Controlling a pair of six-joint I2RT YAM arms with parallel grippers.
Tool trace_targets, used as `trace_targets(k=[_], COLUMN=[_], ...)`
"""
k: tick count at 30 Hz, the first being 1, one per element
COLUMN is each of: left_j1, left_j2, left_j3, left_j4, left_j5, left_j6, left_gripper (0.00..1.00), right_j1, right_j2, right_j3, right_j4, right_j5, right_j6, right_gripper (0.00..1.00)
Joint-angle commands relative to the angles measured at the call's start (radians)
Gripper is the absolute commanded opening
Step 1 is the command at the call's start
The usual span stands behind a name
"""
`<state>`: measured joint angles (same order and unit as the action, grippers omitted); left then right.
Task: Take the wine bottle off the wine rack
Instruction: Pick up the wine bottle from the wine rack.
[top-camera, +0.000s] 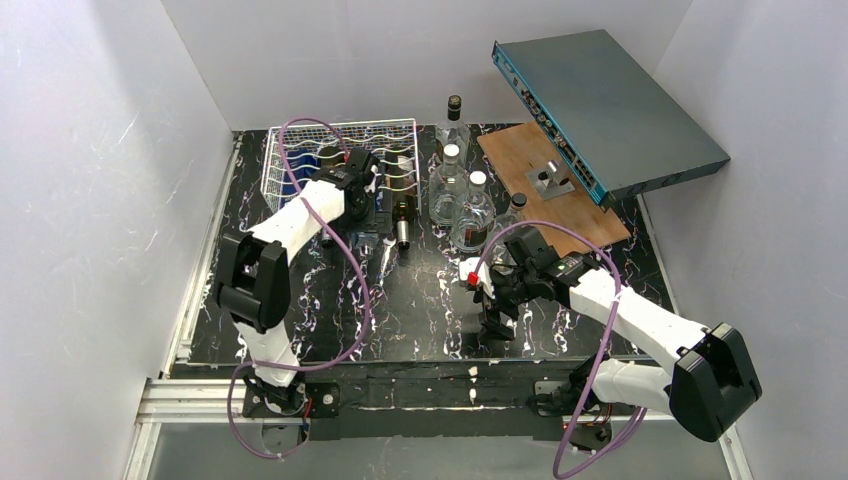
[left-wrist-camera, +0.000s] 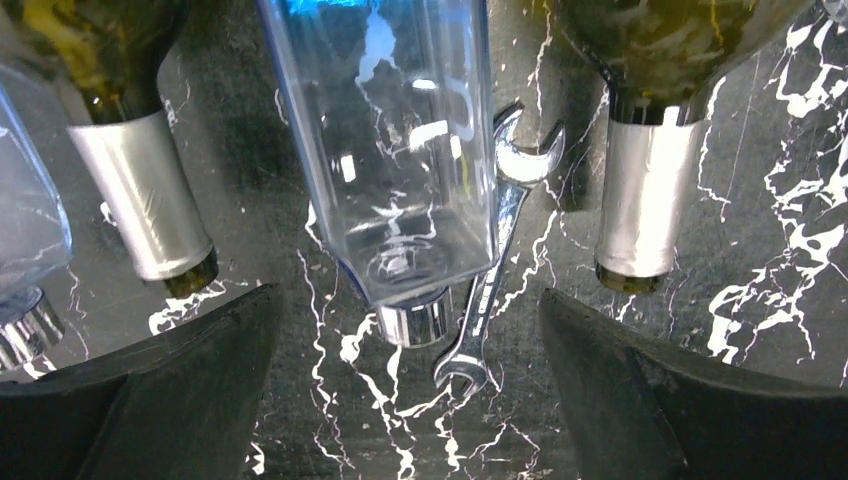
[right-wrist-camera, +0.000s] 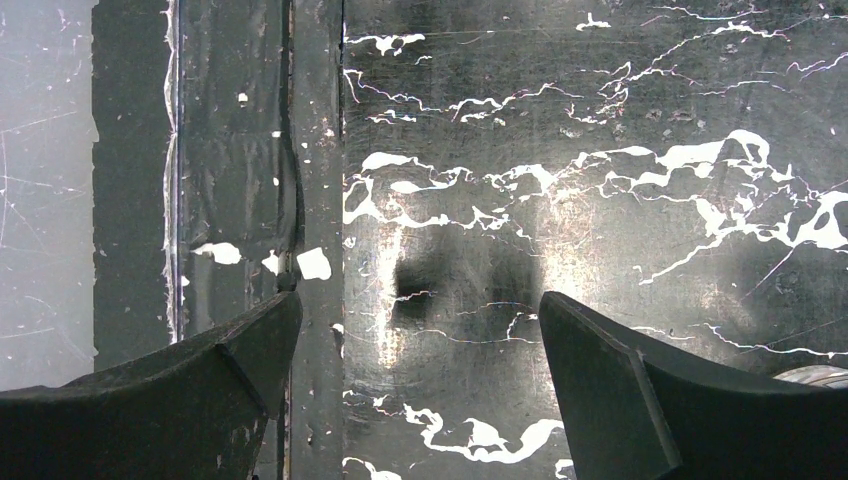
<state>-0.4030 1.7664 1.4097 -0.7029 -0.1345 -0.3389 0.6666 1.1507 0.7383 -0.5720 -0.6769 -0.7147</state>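
Left gripper (left-wrist-camera: 408, 308) fingers fill the bottom of its wrist view, spread wide with nothing between the pads. Step in hand, as I judge it: approach and line-up at the wine rack (top-camera: 380, 130), no grasp yet. The rack sits far left on the black marbled table (top-camera: 300, 300), a silver-white wire basket with wavy rows. From above, the left arm reaches to its near-right side. Right gripper (right-wrist-camera: 420, 300) hovers over bare table at near centre-right, equally wide, holding nothing and no part of this step. The wrist view shows two dark green bottles lying flat, silver-foiled necks pointing near: left wine bottle (left-wrist-camera: 140, 195) and right wine bottle (left-wrist-camera: 640, 200). Their bodies appear to rest in the rack, necks poking past its near rim. Between them, dead centre under the gripper, lies a clear square bottle (left-wrist-camera: 400, 150) with a chrome cap. A small wrench (left-wrist-camera: 492, 270) lies along its right side. Next move likely calls for a sideways shift off the clear bottle onto one foil neck. The fingers must then straddle it, close, and draw it near, clear of the wrench.
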Motion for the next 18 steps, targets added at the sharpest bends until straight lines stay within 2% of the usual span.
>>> trace_targets(k=[1, 18], left_j1=[0.003, 0.004], left_j2=[0.037, 0.163], left_j3=[0.057, 0.098], left_j4=[-0.01, 0.034], left_j5=[-0.01, -0.11], left_j6=[0.015, 0.009], left_gripper=[0.99, 0.99], right_j1=[-0.007, -0.012], right_j2=[-0.02, -0.009], right_j3=[-0.005, -0.005], right_j4=[0.013, 0.008], right_j5=[-0.015, -0.021], right_j6=[-0.022, -0.029], right_gripper=[0.98, 0.98])
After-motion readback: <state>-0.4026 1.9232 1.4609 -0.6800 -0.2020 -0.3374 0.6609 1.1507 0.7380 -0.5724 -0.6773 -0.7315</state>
